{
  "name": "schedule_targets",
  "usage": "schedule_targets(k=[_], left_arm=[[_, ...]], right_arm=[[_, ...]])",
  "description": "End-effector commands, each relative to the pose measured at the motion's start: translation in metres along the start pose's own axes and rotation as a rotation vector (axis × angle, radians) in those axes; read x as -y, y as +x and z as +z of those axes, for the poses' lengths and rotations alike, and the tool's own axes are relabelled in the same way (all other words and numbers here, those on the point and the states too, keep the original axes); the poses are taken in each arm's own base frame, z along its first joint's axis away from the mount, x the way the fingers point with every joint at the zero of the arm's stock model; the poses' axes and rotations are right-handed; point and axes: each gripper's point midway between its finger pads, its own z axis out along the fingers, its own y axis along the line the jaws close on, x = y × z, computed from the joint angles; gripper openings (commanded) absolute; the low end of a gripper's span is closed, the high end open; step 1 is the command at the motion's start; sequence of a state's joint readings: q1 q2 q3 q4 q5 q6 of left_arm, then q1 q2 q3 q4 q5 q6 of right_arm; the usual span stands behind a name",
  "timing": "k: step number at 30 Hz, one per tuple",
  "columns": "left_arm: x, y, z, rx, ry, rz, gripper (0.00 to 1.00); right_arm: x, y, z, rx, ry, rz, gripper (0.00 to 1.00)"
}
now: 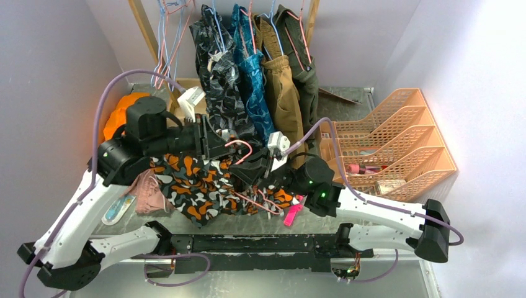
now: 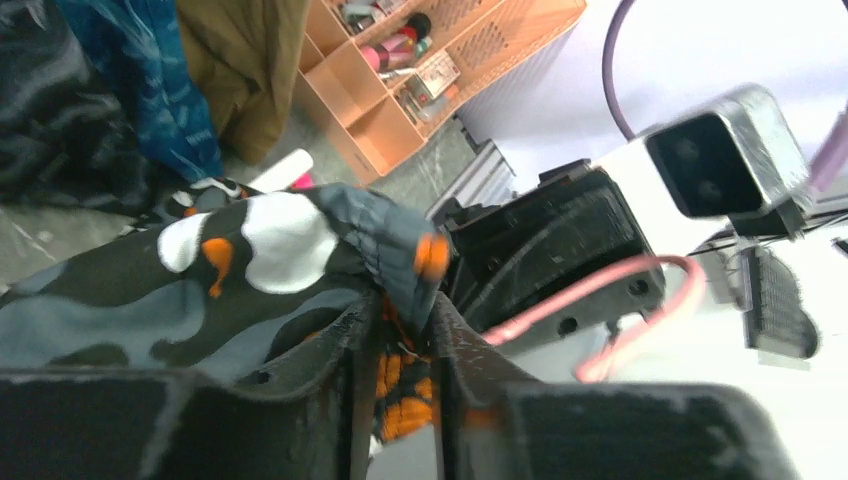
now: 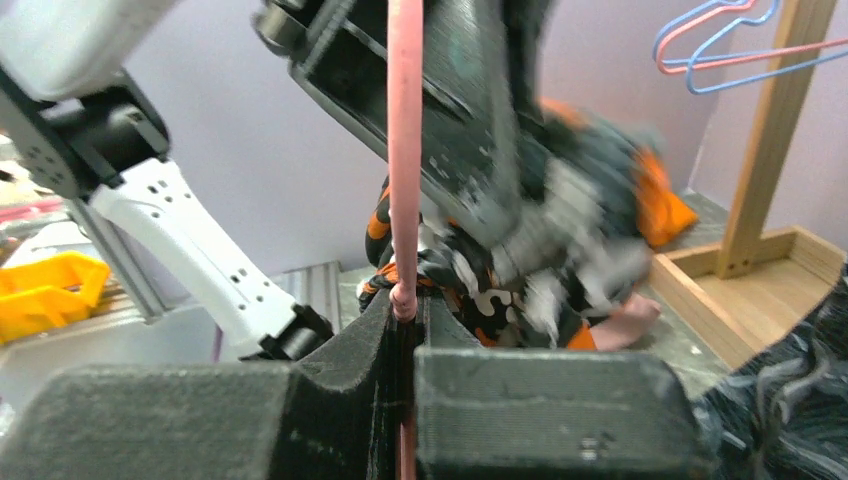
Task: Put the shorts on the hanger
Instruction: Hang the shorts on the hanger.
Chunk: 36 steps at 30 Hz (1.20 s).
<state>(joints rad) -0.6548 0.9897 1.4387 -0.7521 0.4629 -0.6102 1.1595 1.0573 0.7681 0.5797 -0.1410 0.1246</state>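
Two hands meet in the middle of the counter (image 1: pixel 248 225), right over the job. The left hand (image 1: pixel 216 144) reaches in from the left. Its fingers (image 2: pixel 352 345) are almost pressed together, with a bunched fold of the shorts (image 1: pixel 192 183) caught between them. That's the orange, black, white and grey blotchy pair.

Most of the shorts lie crumpled on the counter between the two arms, and one edge is pulled up to the left hand. The right hand (image 1: pixel 255 169) is clamped tight on the thin pink wire of the hanger (image 1: pixel 240 148). From its wrist camera the wire runs straight up out of the closed fingers.

From above, the hanger's hook curls up in the small gap between the two hands. A couple of its pink wires run across the right end of the shorts, near a bright pink stick-like thing (image 1: pixel 291 215) I can't identify.

Other stuff around:
- a dusty pink cloth (image 1: pixel 149 192) touching the left edge of the shorts
- a row of hanging clothes (image 1: pixel 248 68) on a wooden rack (image 1: pixel 144 28) at the back
- a peach mesh organiser (image 1: pixel 397 146) off to the right, well apart from the action
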Motion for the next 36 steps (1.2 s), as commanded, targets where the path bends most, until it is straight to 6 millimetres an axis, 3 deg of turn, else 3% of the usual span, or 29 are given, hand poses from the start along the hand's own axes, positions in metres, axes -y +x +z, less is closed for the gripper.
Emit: schedule_targets(k=[1,3,5,15,19,21,28,32,36], left_arm=[[0.031,-0.021,-0.003,0.038,0.11,0.043,0.4],[0.037,-0.028,-0.006,0.054,0.119,0.055,0.58],[0.043,-0.032,-0.011,0.068,0.128,0.066,0.7],[0.073,-0.058,-0.05,0.202,0.15,0.137,0.99],[0.077,-0.064,-0.074,0.294,0.131,0.171,0.99],[0.069,-0.058,-0.086,0.335,0.098,0.185,0.99],[-0.013,-0.011,-0.092,0.411,-0.131,0.15,0.96],[-0.027,0.004,-0.086,0.429,-0.119,0.149,0.91],[-0.028,0.007,-0.077,0.412,-0.094,0.209,0.97]], right_arm=[[-0.021,-0.055,-0.004,0.185,-0.092,0.064,0.0],[-0.024,-0.062,-0.008,0.223,-0.101,0.1,0.0],[-0.023,-0.067,-0.012,0.255,-0.098,0.122,0.0],[-0.008,-0.059,-0.023,0.294,-0.018,0.148,0.0],[0.008,-0.058,-0.032,0.313,0.073,0.141,0.0],[0.014,-0.057,-0.039,0.317,0.112,0.121,0.0],[0.019,-0.062,-0.061,0.285,0.161,0.054,0.0],[0.022,-0.066,-0.076,0.286,0.188,0.042,0.0],[0.021,-0.065,-0.082,0.273,0.192,0.041,0.0]])
